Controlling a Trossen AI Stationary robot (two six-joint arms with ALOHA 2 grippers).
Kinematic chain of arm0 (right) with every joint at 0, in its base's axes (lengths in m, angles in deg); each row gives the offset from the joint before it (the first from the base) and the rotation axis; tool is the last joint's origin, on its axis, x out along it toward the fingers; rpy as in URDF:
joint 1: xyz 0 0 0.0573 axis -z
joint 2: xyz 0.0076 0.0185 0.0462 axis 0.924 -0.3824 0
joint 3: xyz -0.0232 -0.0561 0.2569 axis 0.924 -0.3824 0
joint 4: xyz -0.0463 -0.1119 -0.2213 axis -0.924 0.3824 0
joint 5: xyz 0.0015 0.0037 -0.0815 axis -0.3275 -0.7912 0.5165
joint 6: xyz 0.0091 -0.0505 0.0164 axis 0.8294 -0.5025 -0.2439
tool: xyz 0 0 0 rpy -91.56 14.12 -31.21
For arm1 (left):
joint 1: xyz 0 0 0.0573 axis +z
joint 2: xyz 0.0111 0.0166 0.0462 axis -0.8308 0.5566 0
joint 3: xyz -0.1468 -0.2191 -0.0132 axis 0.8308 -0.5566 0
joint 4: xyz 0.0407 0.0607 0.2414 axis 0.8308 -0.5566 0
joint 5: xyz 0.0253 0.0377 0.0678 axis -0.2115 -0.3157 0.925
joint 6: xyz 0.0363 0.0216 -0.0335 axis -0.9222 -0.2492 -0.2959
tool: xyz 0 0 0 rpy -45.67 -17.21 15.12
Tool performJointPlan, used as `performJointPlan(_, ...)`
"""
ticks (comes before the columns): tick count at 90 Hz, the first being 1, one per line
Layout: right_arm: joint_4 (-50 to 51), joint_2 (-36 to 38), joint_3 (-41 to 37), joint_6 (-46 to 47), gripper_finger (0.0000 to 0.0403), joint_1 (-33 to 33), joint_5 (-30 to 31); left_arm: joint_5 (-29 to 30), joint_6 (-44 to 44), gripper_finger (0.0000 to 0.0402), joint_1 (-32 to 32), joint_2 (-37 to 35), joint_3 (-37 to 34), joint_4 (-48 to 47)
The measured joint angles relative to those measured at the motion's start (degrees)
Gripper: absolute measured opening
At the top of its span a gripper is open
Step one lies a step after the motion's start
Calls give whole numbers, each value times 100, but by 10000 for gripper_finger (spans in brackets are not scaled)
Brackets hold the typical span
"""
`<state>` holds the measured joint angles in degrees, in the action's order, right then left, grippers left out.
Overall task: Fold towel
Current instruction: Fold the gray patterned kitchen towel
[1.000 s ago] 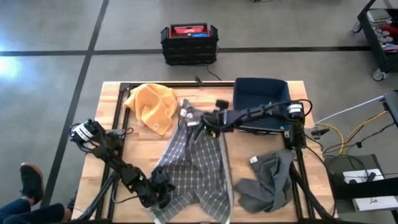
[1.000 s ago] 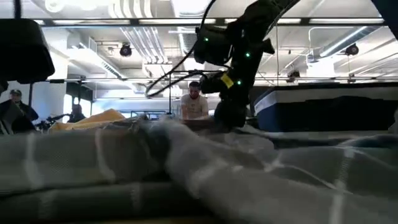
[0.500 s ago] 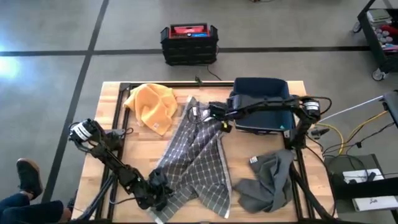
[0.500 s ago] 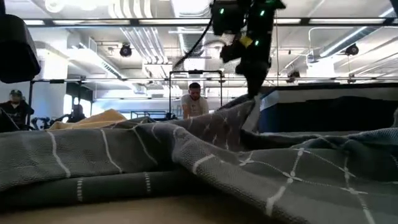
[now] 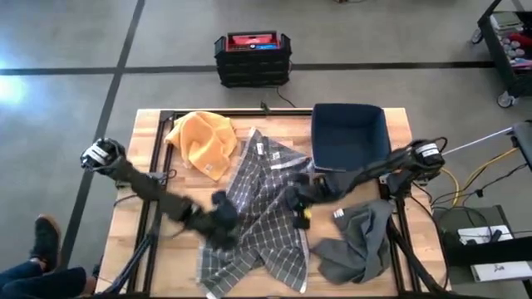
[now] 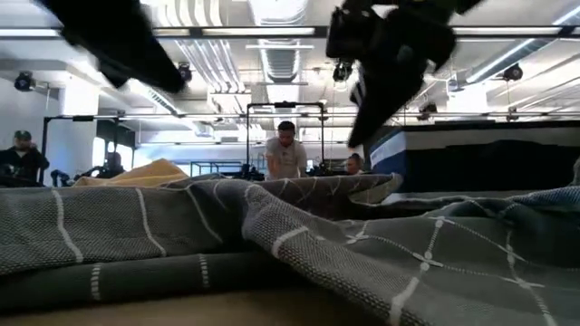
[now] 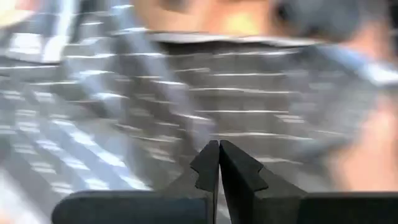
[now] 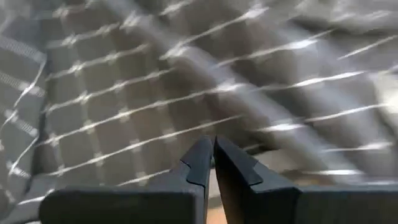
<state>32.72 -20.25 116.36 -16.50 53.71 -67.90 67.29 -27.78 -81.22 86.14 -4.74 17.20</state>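
Here, crumpled grey checked towel (image 5: 264, 212)

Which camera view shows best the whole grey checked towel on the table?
The high view: there the grey checked towel shows whole, crumpled, lying between the yellow cloth and the plain grey cloth. The low view shows only its near folds from the side. Both wrist views show only blurred patches of its weave past shut fingers.
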Motion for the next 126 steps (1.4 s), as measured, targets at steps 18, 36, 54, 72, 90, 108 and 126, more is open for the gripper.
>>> performJointPlan(18,-263,-436,-414,447,7,-397,393,-936,-1711,0,2302,253,-109,430)
performJointPlan(36,-445,-771,-386,507,7,-473,470,-2242,-2562,0,3744,746,-594,1339)
performJointPlan(54,-387,-816,-402,293,7,-469,457,-2455,-2599,0,4135,1091,-1002,1557)
performJointPlan(72,44,-716,-436,389,7,-472,482,-1688,-2252,0,4129,655,-1198,-282)
performJointPlan(90,890,-674,-412,761,7,-496,500,-906,-1574,0,4146,-93,-1328,-2249)
performJointPlan(108,2115,-477,-160,1090,7,-622,423,-690,-1013,0,3951,-1068,-1210,-1990)
performJointPlan(126,1557,-97,263,776,8,-625,574,-1338,-1727,0,3707,-1969,-1113,-25)
